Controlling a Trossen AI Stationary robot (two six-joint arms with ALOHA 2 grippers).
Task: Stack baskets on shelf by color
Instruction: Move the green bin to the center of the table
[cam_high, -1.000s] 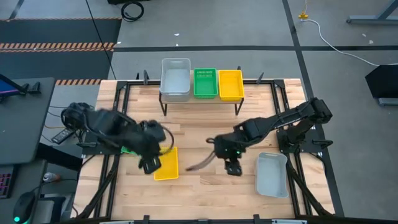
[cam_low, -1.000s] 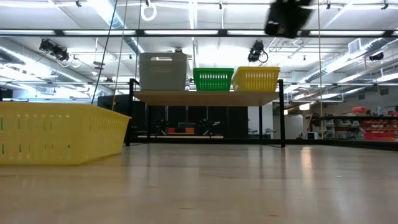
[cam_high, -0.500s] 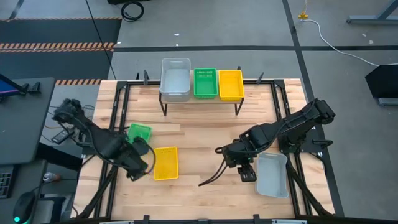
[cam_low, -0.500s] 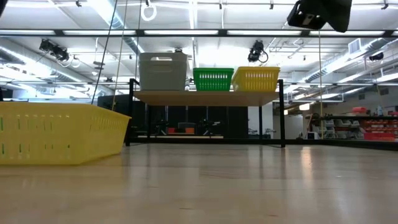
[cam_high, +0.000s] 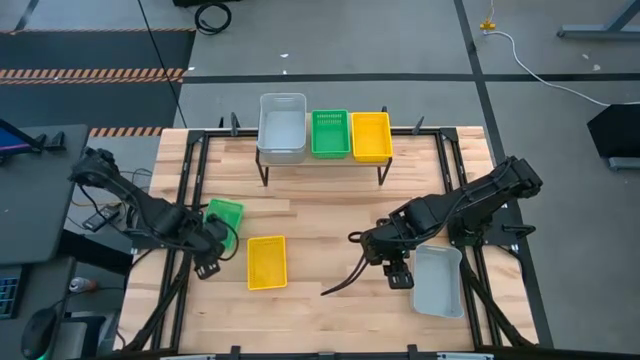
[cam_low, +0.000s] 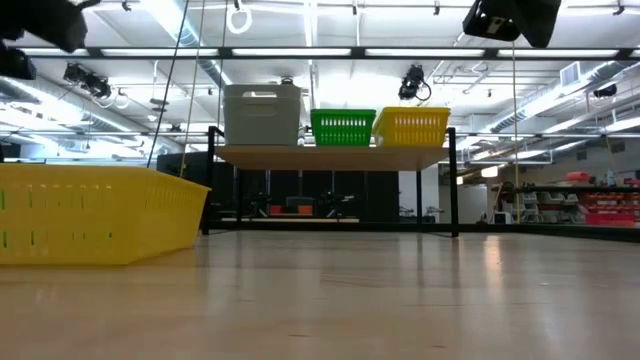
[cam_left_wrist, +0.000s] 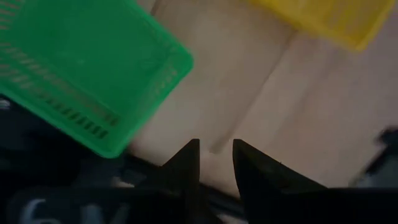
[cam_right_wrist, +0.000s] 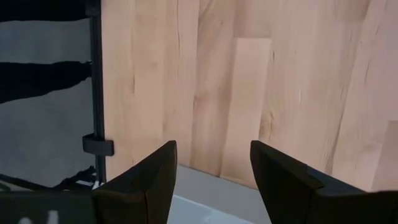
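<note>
The shelf (cam_high: 322, 160) stands at the table's far side and carries a grey basket (cam_high: 282, 128), a green one (cam_high: 330, 133) and a yellow one (cam_high: 371, 136). On the tabletop lie a green basket (cam_high: 226, 212), a yellow basket (cam_high: 266, 262) and a grey basket (cam_high: 438, 281). My left gripper (cam_high: 207, 266) hovers left of the yellow table basket and on the near side of the green one, open by a narrow gap and holding nothing. My right gripper (cam_high: 400, 276) is open over the left rim of the grey table basket (cam_right_wrist: 211, 194), touching nothing.
Black frame rails run along the table's left and right sides (cam_high: 190, 200). A dark cable (cam_high: 345, 278) trails from the right arm across the table's middle. In the low view the yellow basket (cam_low: 95, 215) sits at the near left, the shelf (cam_low: 335, 155) beyond it.
My left gripper has drawn away from the yellow table basket toward the table's left edge, uncovering the green basket. My right gripper has moved toward the table's right edge and a little nearer, ending over the grey basket's left rim. No basket has moved.
</note>
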